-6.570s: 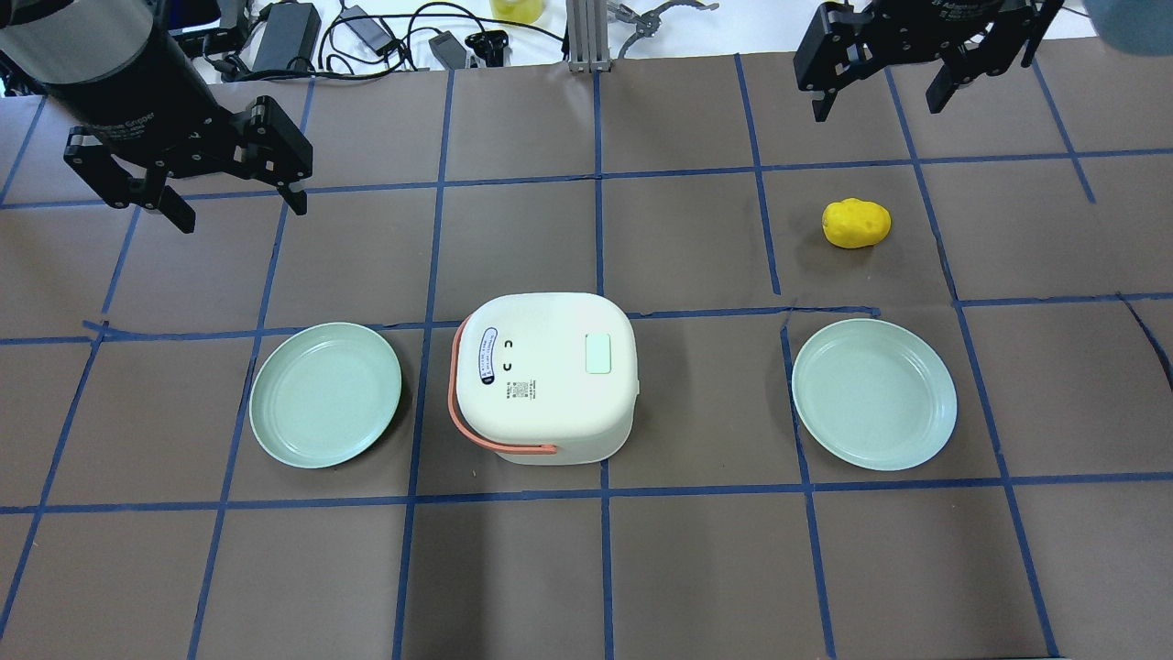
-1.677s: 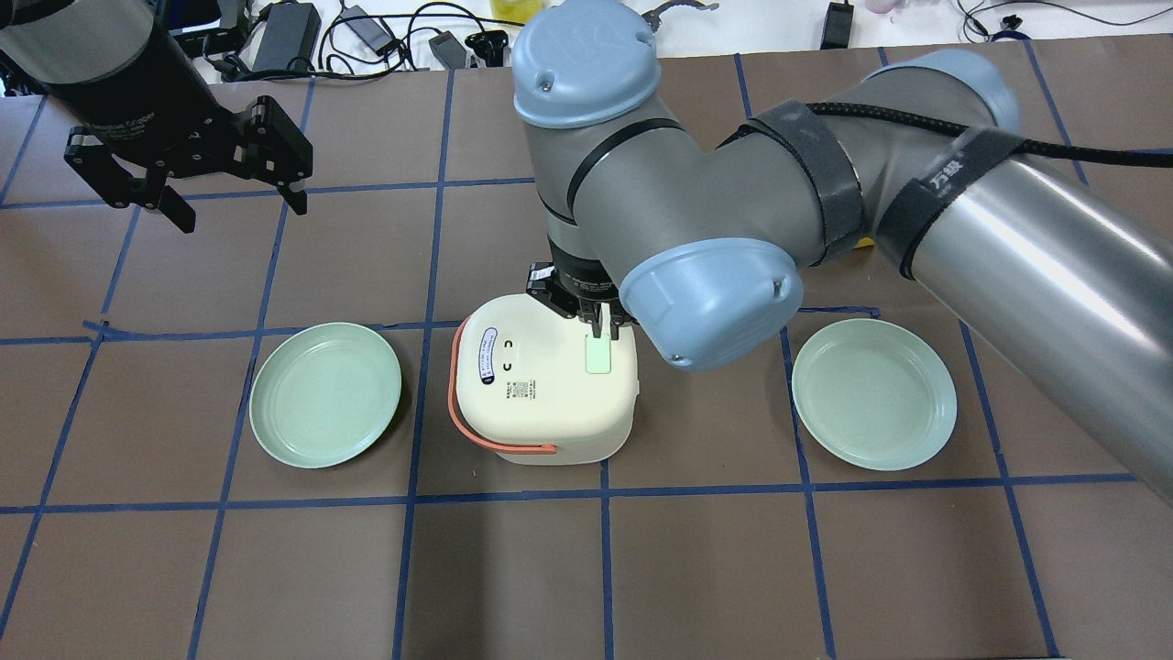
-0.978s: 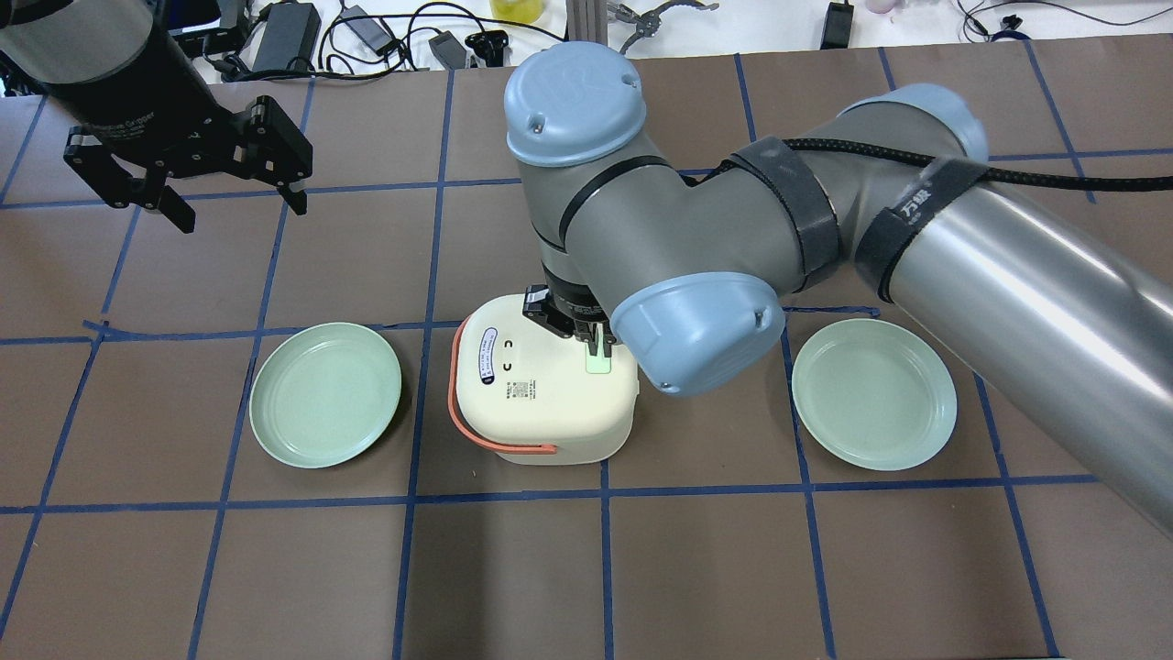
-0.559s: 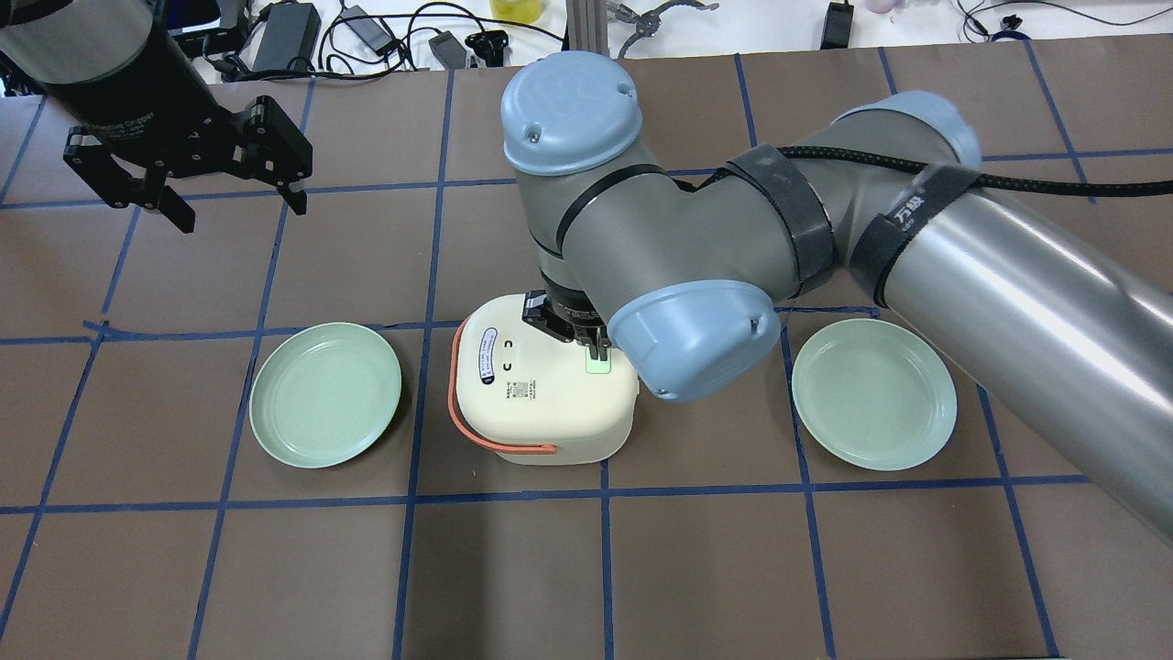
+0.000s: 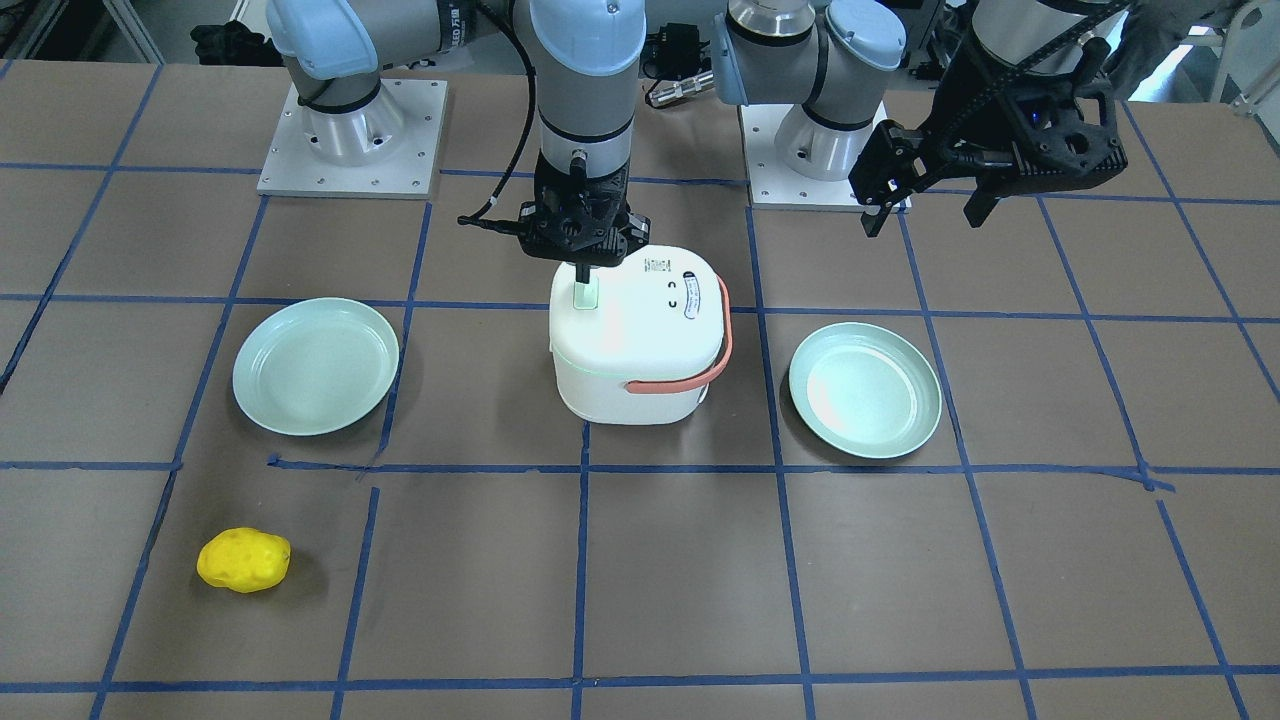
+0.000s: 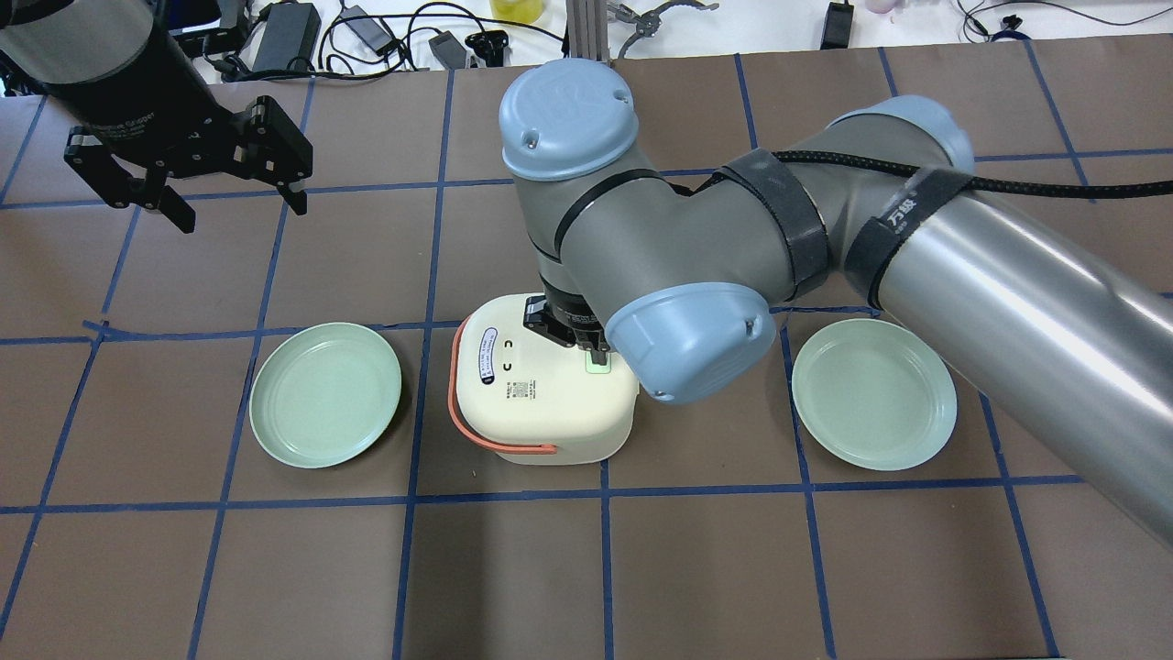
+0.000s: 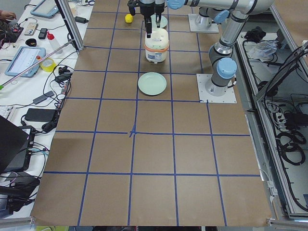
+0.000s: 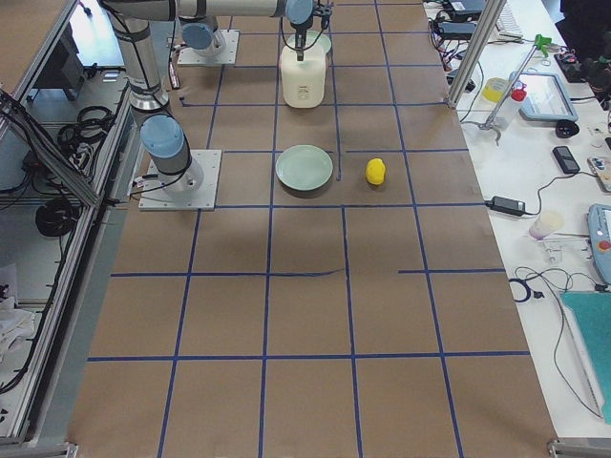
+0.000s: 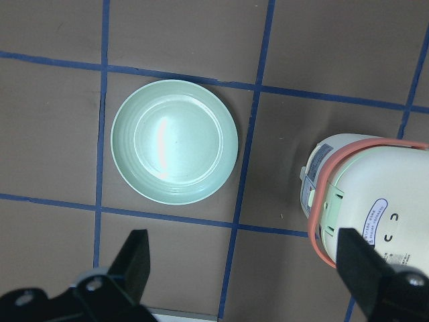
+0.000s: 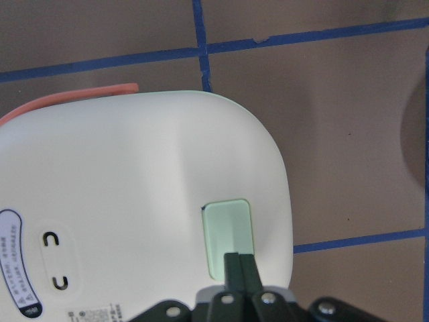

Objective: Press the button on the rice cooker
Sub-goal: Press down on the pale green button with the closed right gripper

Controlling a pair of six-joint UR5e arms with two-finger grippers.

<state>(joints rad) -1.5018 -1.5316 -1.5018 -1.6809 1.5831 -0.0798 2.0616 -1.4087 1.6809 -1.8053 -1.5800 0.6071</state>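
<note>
The white rice cooker with a salmon handle stands mid-table. Its pale green button sits on the lid near the edge on my right. My right gripper is shut and points straight down. Its fingertips rest on the button at its near end, as the front view also shows. The arm's elbow hides part of the lid from overhead. My left gripper is open and empty, high above the table's far left.
Two pale green plates lie either side of the cooker, one to its left and one to its right. A yellow lumpy object lies on my far right; the right arm hides it from overhead.
My right arm has swung in from the far right and come down onto the button, and its gripper has closed. Over the last second it has edged lower and covers more of it. The left arm has not moved.
</note>
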